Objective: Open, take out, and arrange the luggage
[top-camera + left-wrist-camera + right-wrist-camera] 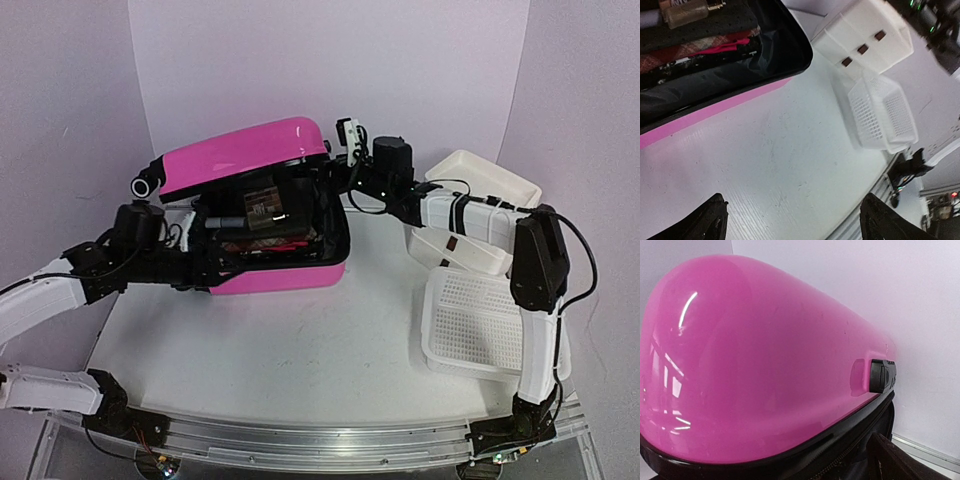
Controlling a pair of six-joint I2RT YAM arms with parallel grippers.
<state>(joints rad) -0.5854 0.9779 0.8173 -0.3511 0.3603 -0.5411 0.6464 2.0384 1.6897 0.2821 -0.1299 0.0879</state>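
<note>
Now our left gripper (795,212) hangs released and empty just beside the half-open luggage (240,155); our right gripper (343,140) gapes wide at its lid.

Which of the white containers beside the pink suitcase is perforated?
The mesh basket, lying in front, with walls and floor full of small holes; the drawer stack behind it has solid walls with small brown handles.

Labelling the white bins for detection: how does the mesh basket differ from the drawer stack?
The mesh basket has perforated walls; the drawer stack has solid ones. The stack shows three small brown tabs; the basket none. In the top view the basket lies nearer, the stack behind it. Both are white.
</note>
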